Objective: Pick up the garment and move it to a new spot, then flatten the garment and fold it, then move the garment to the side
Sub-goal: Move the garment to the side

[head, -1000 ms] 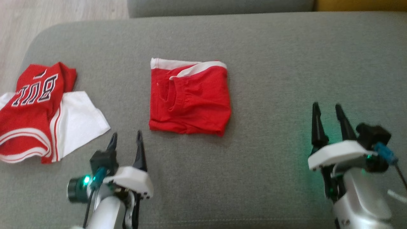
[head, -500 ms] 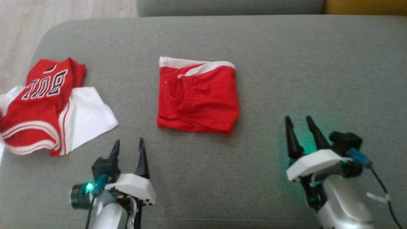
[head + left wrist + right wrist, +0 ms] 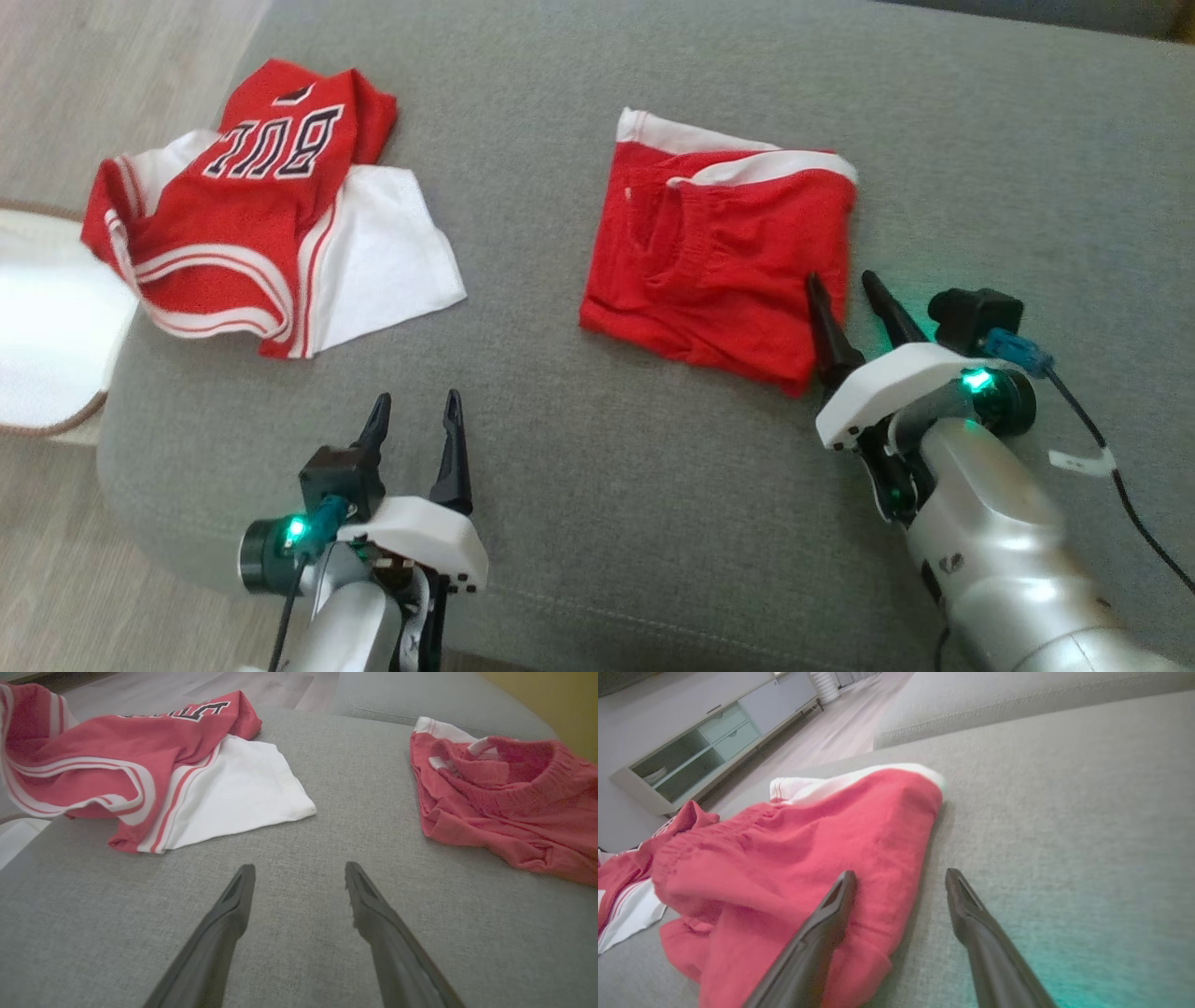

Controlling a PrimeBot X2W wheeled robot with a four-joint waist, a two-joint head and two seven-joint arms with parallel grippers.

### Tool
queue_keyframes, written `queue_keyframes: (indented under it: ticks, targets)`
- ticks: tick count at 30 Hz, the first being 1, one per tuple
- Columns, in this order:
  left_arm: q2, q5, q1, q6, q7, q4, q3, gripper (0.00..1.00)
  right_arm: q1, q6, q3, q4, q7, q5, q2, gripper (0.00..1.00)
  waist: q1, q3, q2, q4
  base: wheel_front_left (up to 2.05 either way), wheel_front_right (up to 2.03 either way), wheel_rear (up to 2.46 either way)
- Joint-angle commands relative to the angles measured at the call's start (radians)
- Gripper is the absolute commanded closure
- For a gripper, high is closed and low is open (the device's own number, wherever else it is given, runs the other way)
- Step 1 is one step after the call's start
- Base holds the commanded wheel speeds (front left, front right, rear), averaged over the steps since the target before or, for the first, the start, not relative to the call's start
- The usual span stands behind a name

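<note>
grey sofa cushion (image 3: 597, 485) holding a red jersey, a smaller red cloth (image 3: 709, 261) and two robot tools
the red jersey with black lettering, lies crumpled at the cushion's far left corner, near the edge. left tool (image 3: 416, 399) hangs spread and empty over bare cushion. right tool (image 3: 840, 278), also spread and empty, has one finger over the smaller red cloth; clenching there would likely take that cloth, the garment being worked on.

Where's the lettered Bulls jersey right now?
Head view, upper left: the jersey lies crumpled near the left edge of the grey cushion, its own white part spread beside the red, ahead of the left gripper.
</note>
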Motion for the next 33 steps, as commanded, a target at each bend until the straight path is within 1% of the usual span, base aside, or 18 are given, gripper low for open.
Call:
queue_keyframes:
  ticks: [1,2,3,6,8,11,14,21,25,26,27,30,33]
  targets:
    - [0.013,-0.005,-0.036,0.002,-0.005,-0.034,0.029,0.00,-0.030,0.007,0.032,0.002,0.008,0.009,0.011,0.38,0.0000,0.018,0.0000,0.018,0.00,0.00,0.00]
    - [0.013,-0.005,-0.036,0.003,-0.005,-0.035,0.031,0.00,-0.034,0.007,0.045,0.020,0.017,0.021,0.011,0.81,0.0000,0.021,0.0000,0.018,0.00,0.00,0.00]
    - [0.013,-0.006,-0.036,0.004,-0.005,-0.035,0.034,0.00,-0.038,0.007,0.061,0.028,0.022,0.038,0.011,1.00,0.0000,0.023,0.0000,0.015,0.00,0.00,0.00]
    - [0.013,-0.002,-0.043,0.002,-0.005,-0.034,0.036,0.00,-0.050,0.007,0.097,0.037,0.010,0.069,0.011,1.00,0.0000,0.024,0.0000,-0.010,0.00,0.00,0.00]
    - [0.013,0.007,-0.049,-0.003,-0.005,-0.030,0.034,0.00,-0.057,0.007,0.114,0.037,-0.002,0.078,0.011,1.00,0.0000,0.022,0.0000,-0.046,0.00,0.00,0.00]
    - [0.013,0.023,-0.062,-0.008,-0.005,-0.024,0.044,0.00,-0.055,0.007,0.136,0.025,-0.012,0.096,0.011,1.00,0.0000,0.010,0.0000,-0.133,0.00,0.00,0.00]
    - [0.013,0.041,-0.080,-0.018,-0.005,-0.015,0.054,0.00,-0.044,0.007,0.159,0.002,-0.016,0.125,0.011,1.00,0.0000,0.003,0.0000,-0.248,0.00,0.00,0.00]
    - [0.014,0.095,-0.121,-0.046,-0.005,0.014,0.091,0.00,-0.013,0.007,0.196,-0.089,-0.017,0.181,0.011,1.00,0.0000,0.019,0.0000,-0.552,0.00,0.00,0.00]
    - [0.016,0.117,-0.128,-0.063,-0.005,0.035,0.112,0.00,0.009,0.007,0.218,-0.129,-0.017,0.207,0.011,1.00,0.0000,0.027,0.0000,-0.689,0.00,0.00,0.00]
    - [0.016,0.122,-0.129,-0.068,-0.005,0.040,0.114,0.00,0.015,0.007,0.219,-0.137,-0.017,0.214,0.011,1.00,0.0000,0.029,0.0000,-0.716,0.00,0.00,0.00]
    - [0.016,0.122,-0.129,-0.068,-0.005,0.040,0.114,0.00,0.015,0.007,0.219,-0.137,-0.017,0.214,0.011,1.00,0.0000,0.029,0.0000,-0.716,0.00,0.00,0.00]
    - [0.017,0.135,-0.131,-0.080,-0.005,0.051,0.121,0.00,0.027,0.007,0.215,-0.162,-0.017,0.221,0.011,1.00,0.0000,0.037,0.0000,-0.779,0.00,0.00,0.00]
    - [0.016,0.147,-0.149,-0.095,-0.005,0.063,0.112,0.00,0.028,0.007,0.160,-0.171,-0.017,0.196,0.011,1.00,0.0000,0.050,0.0000,-0.788,0.00,0.00,0.00]
